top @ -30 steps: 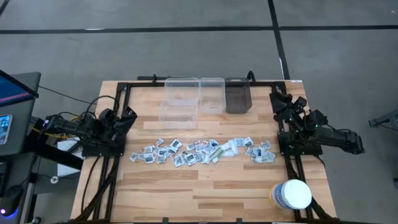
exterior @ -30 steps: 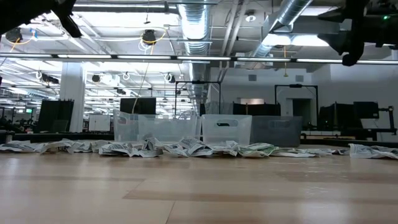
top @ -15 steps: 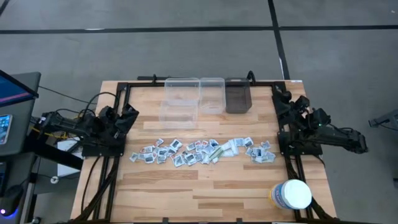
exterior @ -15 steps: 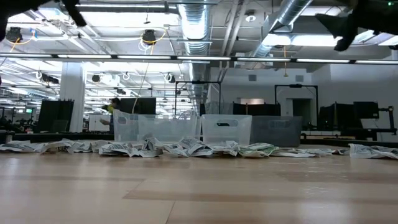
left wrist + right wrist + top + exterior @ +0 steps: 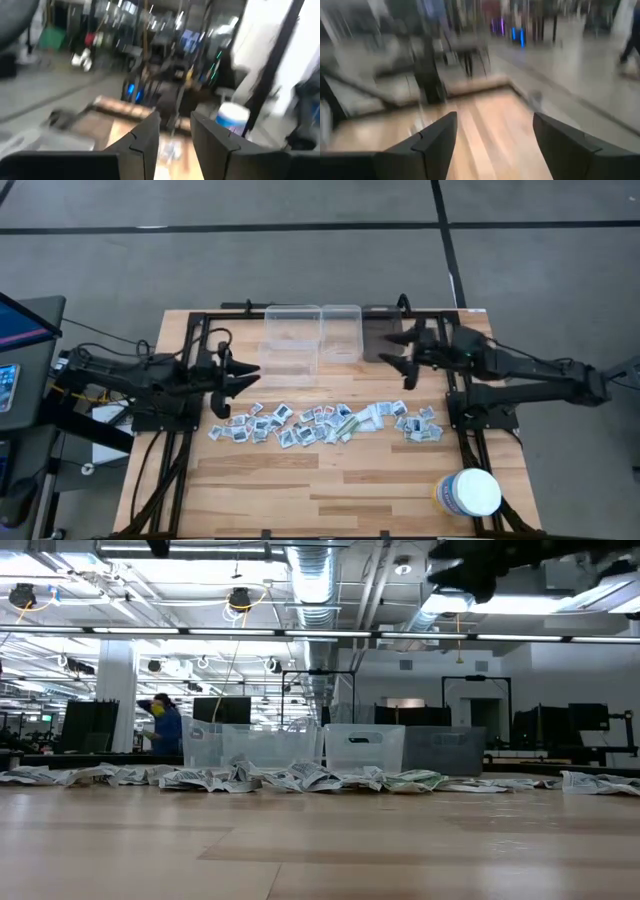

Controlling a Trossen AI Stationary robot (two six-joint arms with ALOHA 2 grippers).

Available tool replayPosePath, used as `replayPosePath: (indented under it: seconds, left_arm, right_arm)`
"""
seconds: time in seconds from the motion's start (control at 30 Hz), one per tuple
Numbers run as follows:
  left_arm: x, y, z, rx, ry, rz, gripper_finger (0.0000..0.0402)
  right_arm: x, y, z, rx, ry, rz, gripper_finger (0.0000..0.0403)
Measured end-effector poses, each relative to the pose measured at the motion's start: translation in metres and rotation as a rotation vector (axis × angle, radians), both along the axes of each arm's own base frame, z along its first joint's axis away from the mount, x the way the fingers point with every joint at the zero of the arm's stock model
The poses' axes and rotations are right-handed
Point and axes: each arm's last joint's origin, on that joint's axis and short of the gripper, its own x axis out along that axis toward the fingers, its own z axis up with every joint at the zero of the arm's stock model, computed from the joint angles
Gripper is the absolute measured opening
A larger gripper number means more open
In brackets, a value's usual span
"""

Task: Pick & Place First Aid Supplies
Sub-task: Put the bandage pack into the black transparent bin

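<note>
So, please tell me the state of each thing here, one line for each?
Left gripper: jaws part open, empty, above the table.
Right gripper: jaws open wide, empty.
Packets: scattered in a row on the table.
Clear bins: upright.
Dark bin: upright.
White tub: lid on.

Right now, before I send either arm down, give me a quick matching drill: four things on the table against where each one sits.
Things:
1. packets
2. white tub
3. dark bin
4. left gripper

Places:
A. near the table's front right corner
B. rightmost of the three bins at the back
C. strewn in a band across the middle of the table
D. part open, high above the table, behind the left end of the band

Pairs: 1-C, 2-A, 3-B, 4-D
</note>
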Motion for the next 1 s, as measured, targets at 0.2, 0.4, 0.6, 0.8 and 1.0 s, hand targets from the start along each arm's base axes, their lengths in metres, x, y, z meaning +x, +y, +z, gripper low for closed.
replayPosePath:
  seconds: [0.2,0.4,0.6,0.8,1.0]
  left_arm:
    - [-0.006,0.007,0.002,-0.034,0.208,0.048,0.0112]
    - [-0.004,0.012,-0.019,-0.102,0.403,0.105,0.0112]
    - [0.005,0.012,-0.025,-0.109,0.470,0.117,0.0112]
    - [0.015,0.010,-0.030,-0.101,0.511,0.121,0.0112]
    - [0.021,0.009,-0.033,-0.097,0.532,0.123,0.0112]
  right_arm:
    - [0.020,-0.012,0.013,-0.014,0.354,-0.016,0.0255]
    - [0.031,-0.023,-0.001,0.051,0.610,-0.034,0.0255]
    - [0.039,-0.028,-0.033,0.172,0.855,-0.060,0.0255]
    - [0.057,-0.025,-0.059,0.242,0.974,-0.013,0.0255]
    - [0.076,-0.014,-0.083,0.235,1.071,0.054,0.0255]
